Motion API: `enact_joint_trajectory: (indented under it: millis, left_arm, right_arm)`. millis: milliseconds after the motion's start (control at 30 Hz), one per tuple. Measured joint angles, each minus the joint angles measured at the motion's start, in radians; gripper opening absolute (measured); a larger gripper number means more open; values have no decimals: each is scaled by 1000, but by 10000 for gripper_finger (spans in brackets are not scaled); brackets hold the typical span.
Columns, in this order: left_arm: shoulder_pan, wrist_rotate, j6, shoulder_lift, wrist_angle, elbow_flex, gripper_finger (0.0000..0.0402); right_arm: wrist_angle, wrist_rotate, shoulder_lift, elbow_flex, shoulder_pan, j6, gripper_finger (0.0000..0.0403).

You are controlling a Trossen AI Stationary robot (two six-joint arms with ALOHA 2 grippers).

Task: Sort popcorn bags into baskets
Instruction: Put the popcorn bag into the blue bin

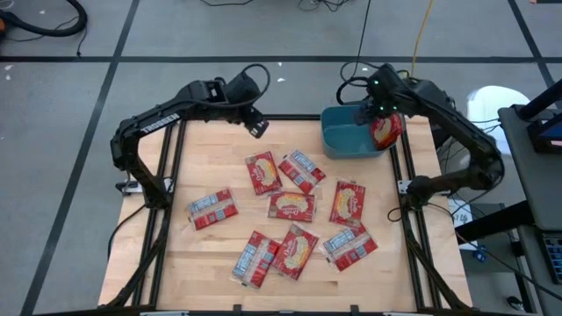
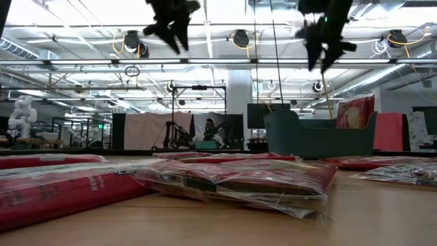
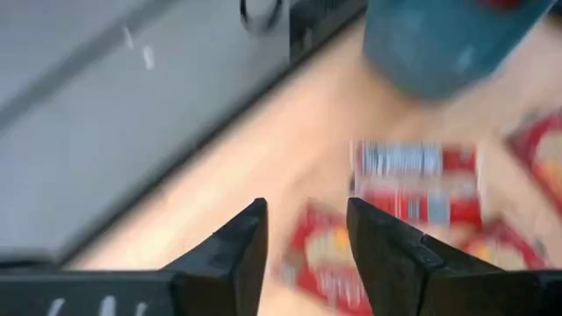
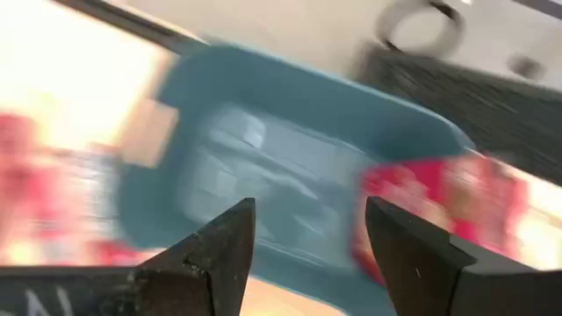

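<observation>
One popcorn bag (image 1: 386,130) leans on edge against the right wall of the teal bin (image 1: 338,142), half in and half over the rim, most likely because it was let go there and has not slid flat. The bin sits at the far right corner of the wooden table (image 1: 202,254), close to the frame rail, so there is little room beyond it on that side.

8 more popcorn bags (image 1: 291,205) lie flat in a loose cluster mid-table, some touching or overlapping, with 1 bag (image 1: 212,209) apart to the left. Bare wood runs along the far edge and the near left, giving the easiest approach lanes.

The right gripper (image 4: 307,241) hovers above the bin with its fingers spread and nothing between them. The left gripper (image 3: 303,233) hangs high over the far side of the table, fingers parted and empty, aimed down toward the nearest bags.
</observation>
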Motion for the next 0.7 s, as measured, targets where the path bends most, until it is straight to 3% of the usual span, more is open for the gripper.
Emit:
enact_joint_trajectory:
  millis: [333,433,700]
  left_arm:
    - [67,258,-57,1,-35,-326,259]
    - [66,333,-67,1,-32,-433,282]
    - [-18,544,-194,1,72,-654,277]
  right_arm:
    - [222,-183,-114,0,163,74,210]
    - [274,-189,-115,0,209,120,210]
    - [376,-186,-96,0,289,180,210]
